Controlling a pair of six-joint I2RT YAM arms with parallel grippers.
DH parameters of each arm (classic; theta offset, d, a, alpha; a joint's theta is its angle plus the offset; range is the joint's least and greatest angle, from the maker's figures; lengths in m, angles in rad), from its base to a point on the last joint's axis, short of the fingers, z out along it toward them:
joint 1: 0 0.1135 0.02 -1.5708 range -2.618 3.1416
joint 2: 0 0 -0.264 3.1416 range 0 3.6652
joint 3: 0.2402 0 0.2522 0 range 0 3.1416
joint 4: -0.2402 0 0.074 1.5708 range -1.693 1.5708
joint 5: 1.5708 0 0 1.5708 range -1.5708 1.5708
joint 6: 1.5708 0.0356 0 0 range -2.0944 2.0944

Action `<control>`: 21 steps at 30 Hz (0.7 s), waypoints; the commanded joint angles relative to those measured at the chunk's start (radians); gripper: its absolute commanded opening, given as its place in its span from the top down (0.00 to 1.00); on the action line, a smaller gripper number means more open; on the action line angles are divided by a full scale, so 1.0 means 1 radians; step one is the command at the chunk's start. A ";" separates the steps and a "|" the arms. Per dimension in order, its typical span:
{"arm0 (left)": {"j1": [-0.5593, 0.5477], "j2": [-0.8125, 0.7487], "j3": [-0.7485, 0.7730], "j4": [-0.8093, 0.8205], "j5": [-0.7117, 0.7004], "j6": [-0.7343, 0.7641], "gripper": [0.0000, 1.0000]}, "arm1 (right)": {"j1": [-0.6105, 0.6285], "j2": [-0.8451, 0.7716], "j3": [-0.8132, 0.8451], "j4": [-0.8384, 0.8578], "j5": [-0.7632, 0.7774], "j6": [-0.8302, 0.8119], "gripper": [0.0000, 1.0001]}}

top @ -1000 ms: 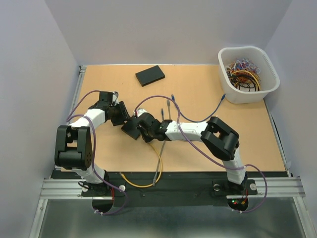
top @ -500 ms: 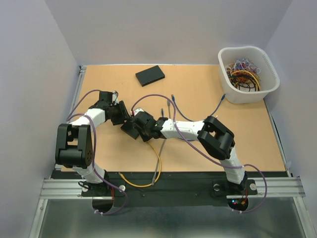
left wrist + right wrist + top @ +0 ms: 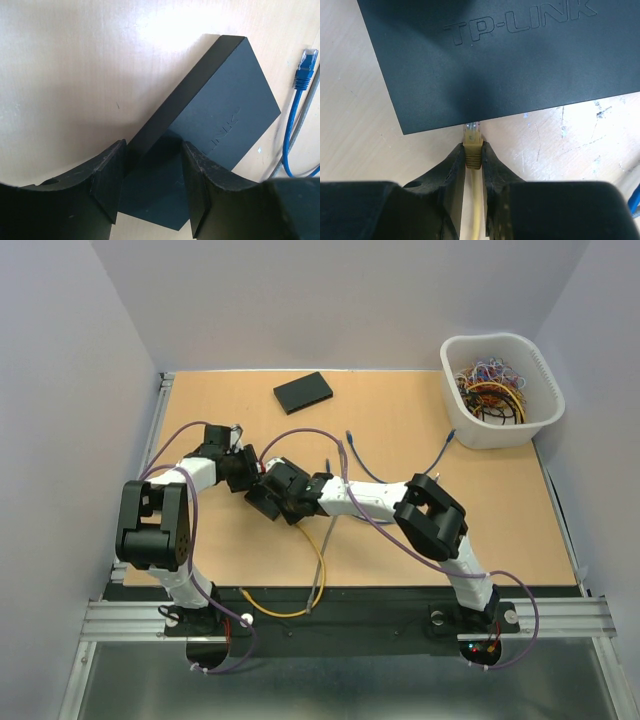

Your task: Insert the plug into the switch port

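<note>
your left gripper [image 3: 152,150] is part open over one end of the black switch [image 3: 210,100], its fingers not yet closed on it, and the switch lies flat on the table [image 3: 65,65]. your right gripper [image 3: 473,149] is pinching the plug [image 3: 472,136] of the yellow cable [image 3: 475,205] by its yellow boot, jaws nearly together around it. the plug's clear tip meets the switch's side edge just below the tp-link lettering (whether it sits in a port you cannot tell from here). in the top view both grippers meet left of the table's middle. a blue cable [image 3: 299,100] lies just beside the switch, a second black box [image 3: 303,392] sits near the far edge, and a white basket [image 3: 495,432] stands at the far right corner.
</note>
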 commanded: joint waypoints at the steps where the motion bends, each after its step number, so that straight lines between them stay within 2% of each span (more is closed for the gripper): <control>1: -0.047 0.021 -0.014 -0.090 0.057 0.002 0.43 | 0.009 0.044 0.037 0.007 0.070 -0.050 1.00; 10: -0.083 0.032 -0.017 -0.090 0.063 0.006 0.44 | 0.008 0.038 0.042 0.022 0.138 -0.069 1.00; 21: -0.199 0.015 -0.048 -0.067 0.093 -0.020 0.44 | 0.008 -0.071 -0.092 0.174 0.199 -0.138 1.00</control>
